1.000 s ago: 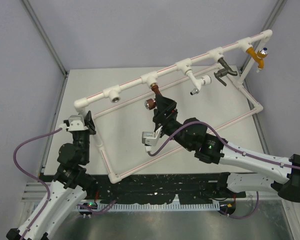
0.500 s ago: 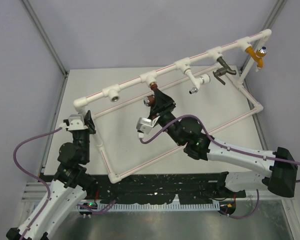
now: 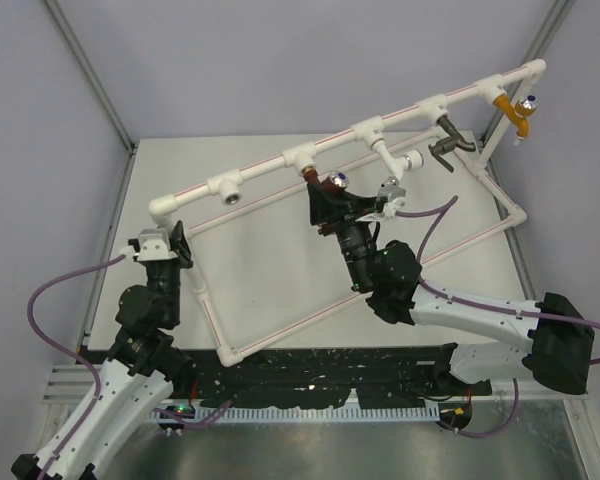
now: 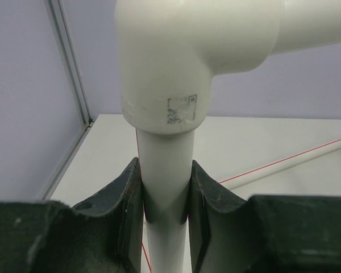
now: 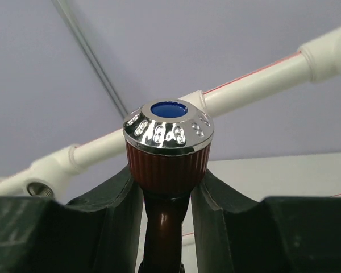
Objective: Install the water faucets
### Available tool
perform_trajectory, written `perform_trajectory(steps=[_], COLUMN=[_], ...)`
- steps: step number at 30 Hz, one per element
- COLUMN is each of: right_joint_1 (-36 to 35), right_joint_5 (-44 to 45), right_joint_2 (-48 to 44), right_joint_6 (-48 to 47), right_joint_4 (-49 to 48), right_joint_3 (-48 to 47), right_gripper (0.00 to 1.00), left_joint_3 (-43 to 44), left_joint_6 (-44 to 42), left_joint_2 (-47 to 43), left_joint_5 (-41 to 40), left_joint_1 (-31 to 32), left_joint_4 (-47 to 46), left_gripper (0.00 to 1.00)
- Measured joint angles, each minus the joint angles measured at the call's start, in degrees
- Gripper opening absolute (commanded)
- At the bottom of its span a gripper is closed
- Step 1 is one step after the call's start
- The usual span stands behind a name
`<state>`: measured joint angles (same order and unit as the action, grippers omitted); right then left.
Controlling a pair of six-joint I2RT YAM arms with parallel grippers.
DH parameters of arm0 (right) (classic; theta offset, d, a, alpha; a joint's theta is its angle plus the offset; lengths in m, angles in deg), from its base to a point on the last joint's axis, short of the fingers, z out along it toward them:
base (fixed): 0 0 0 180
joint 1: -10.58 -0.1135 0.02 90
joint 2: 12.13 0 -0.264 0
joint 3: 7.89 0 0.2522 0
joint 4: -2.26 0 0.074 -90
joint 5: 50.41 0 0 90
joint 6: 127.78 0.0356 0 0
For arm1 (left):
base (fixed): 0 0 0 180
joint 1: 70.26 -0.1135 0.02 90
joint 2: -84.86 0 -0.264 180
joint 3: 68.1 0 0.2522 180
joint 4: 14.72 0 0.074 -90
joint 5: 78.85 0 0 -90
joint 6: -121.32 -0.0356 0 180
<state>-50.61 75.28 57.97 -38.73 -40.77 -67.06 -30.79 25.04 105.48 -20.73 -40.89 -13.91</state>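
currently the right gripper [image 5: 167,190] pinches the copper tap [image 5: 162,224] below its chrome-topped knob [image 5: 168,128], right beneath a tee fitting [image 3: 302,157] of the pipe frame [image 3: 265,172]. the left gripper [image 4: 166,199] clamps the frame's upright pipe [image 4: 163,159].

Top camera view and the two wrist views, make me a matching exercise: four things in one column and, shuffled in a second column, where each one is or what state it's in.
Column one
1. reddish-brown tap
2. orange tap
3. left gripper
4. leftmost tee fitting

Column two
A. shut on the upright white pipe
B. mounted near the far right end of the top pipe
C. socket open, no tap in it
D. held in the right gripper

Pairs: 1-D, 2-B, 3-A, 4-C
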Motion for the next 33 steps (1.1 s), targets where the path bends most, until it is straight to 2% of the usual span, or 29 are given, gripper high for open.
perform_trajectory(steps=[4, 7, 9, 10, 13, 14, 16, 19, 26, 33], right_joint_1=[0.1, 0.3, 0.5, 0.5, 0.5, 0.5, 0.6, 1.6, 2.3, 2.3], right_joint_5=[6.7, 11.0, 12.5, 13.2, 14.2, 14.4, 14.7, 16.1, 14.4, 11.6], right_joint_2=[0.0, 0.0, 0.0, 0.0, 0.0, 0.0, 0.1, 0.3, 0.8, -2.3], right_joint_6=[26.1, 45.9, 57.0, 62.2, 71.6, 72.6, 72.3, 67.8, 51.0, 35.7], right_joint_4=[-1.9, 0.2, 2.3, 3.3, 4.6, 4.4, 2.5, -2.3, -15.2, -17.0], right_joint_3=[1.6, 1.9, 1.9, 1.9, 1.9, 2.0, 2.7, 4.1, 7.9, 14.0], right_gripper=[0.06, 0.08, 0.18, 0.27, 0.43, 0.53, 0.66, 0.79, 0.91, 0.95], left_joint_3=[0.0, 0.0, 0.0, 0.0, 0.0, 0.0, 0.0, 0.0, 0.0, 0.0], left_joint_6=[0.0, 0.0, 0.0, 0.0, 0.0, 0.0, -0.1, -0.1, 0.0, -0.1], left_joint_2=[0.0, 0.2, 0.3, 0.4, 0.5, 0.6, 0.6, 0.6, 0.8, 0.9], left_joint_5=[0.1, 0.2, 0.2, 0.2, 0.2, 0.2, 0.2, 0.1, 0.0, 0.0], left_joint_1=[0.5, 0.7, 0.7, 0.7, 0.7, 0.8, 1.0, 1.0, 1.0, 1.0], left_joint_4=[0.0, -0.1, -0.2, -0.3, -0.4, -0.5, -0.5, -0.6, -0.7, -0.8], left_gripper=[0.00, 0.00, 0.00, 0.00, 0.00, 0.00, 0.00, 0.00, 0.00, 0.00])
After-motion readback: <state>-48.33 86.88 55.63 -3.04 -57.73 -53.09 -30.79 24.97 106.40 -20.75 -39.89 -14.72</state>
